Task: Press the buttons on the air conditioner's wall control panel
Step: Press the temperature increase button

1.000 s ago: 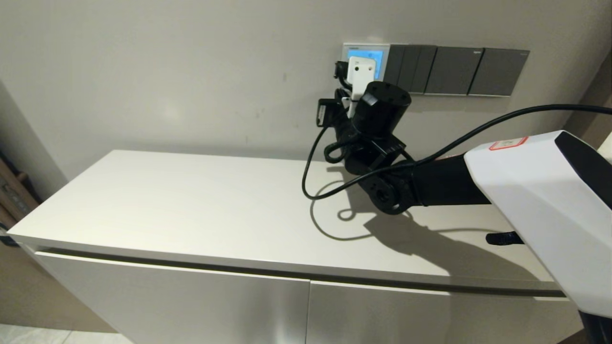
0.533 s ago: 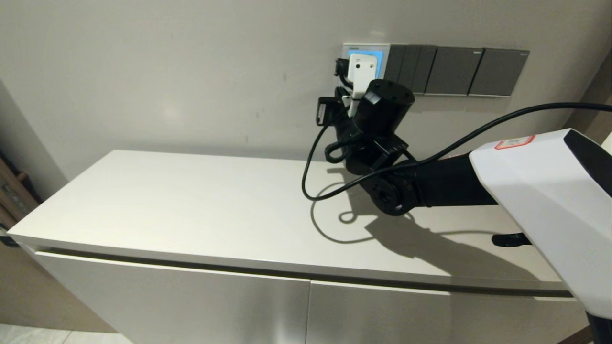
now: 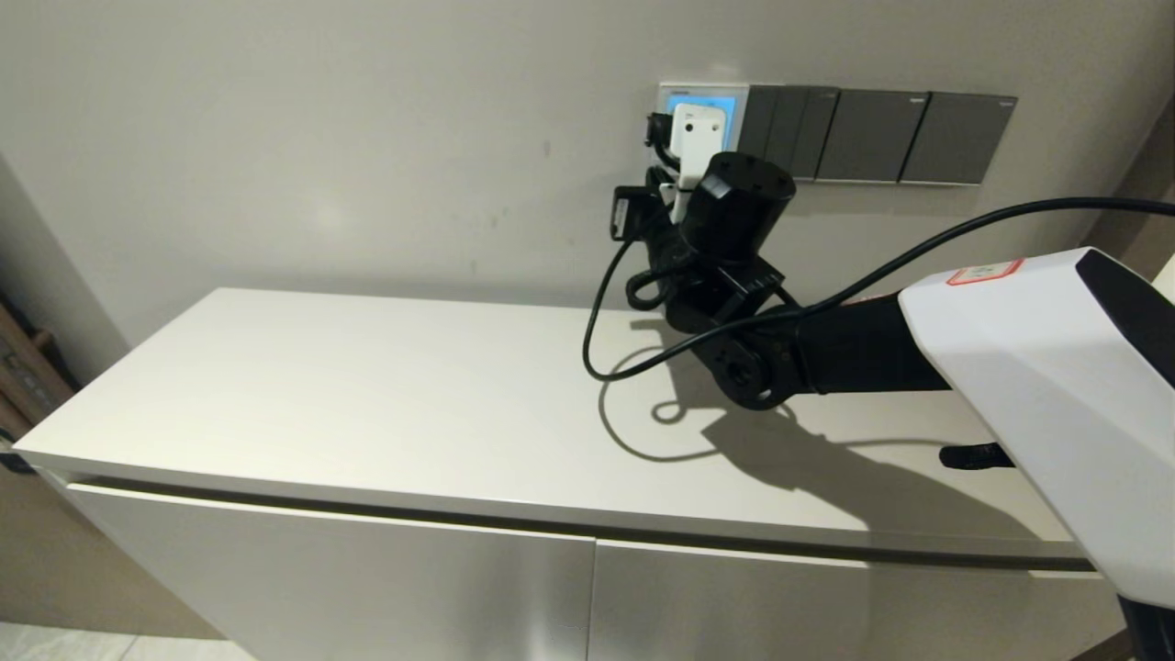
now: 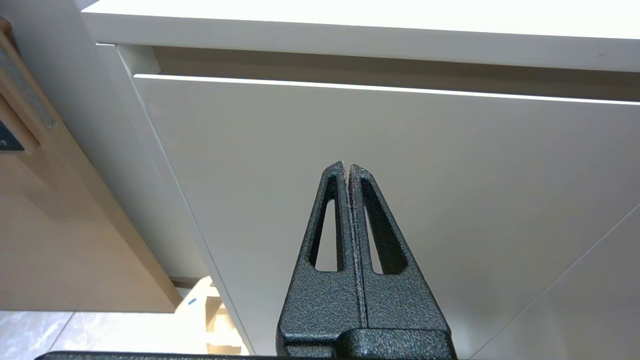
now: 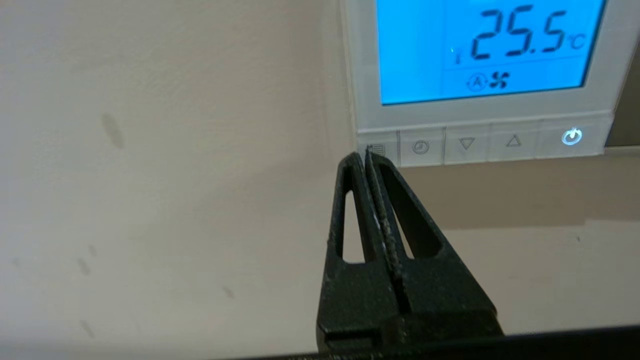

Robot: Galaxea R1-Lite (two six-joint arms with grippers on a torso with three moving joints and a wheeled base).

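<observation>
Right claw clenched, empty, tips at end button of buttons row nearest panel's wall-side edge; contact not discernible. Panel on wall above bench, screen lit blue, reading 25.5 °C. Left claw clenched, empty, parked before cabinet door.

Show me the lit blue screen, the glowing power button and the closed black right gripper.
lit blue screen [image 5: 480, 50], right wrist view, its middle.
glowing power button [image 5: 571, 136], right wrist view, its icon.
closed black right gripper [image 5: 364, 156], right wrist view, its fingertips.
</observation>
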